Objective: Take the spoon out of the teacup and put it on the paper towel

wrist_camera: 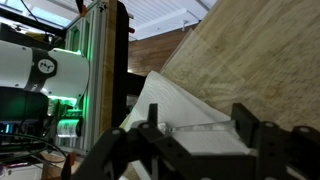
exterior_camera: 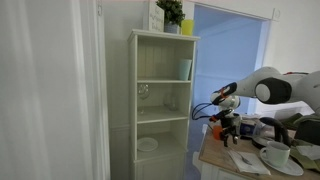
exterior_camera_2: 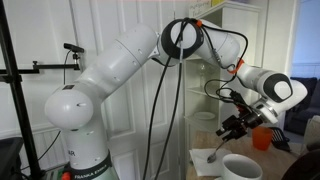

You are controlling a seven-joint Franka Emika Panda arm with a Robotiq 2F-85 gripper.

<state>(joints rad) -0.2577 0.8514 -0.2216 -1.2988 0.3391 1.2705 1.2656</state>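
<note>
A white shelf unit (exterior_camera: 163, 100) stands at the back of the room. To its right a pale wooden table (wrist_camera: 250, 70) carries the paper towel (wrist_camera: 165, 105) and, further right, the white teacup (exterior_camera: 277, 153). The gripper (wrist_camera: 197, 135) hovers just above the towel, jaws spread wide and holding nothing. Between its fingers (wrist_camera: 243, 125) lies what seems to be the spoon (wrist_camera: 195, 128), flat on the towel. Its long axis runs left to right across the wrist view; which end is the bowl I cannot tell.

Spoon (wrist_camera: 198, 127) on white paper towel (wrist_camera: 165, 100)
</note>
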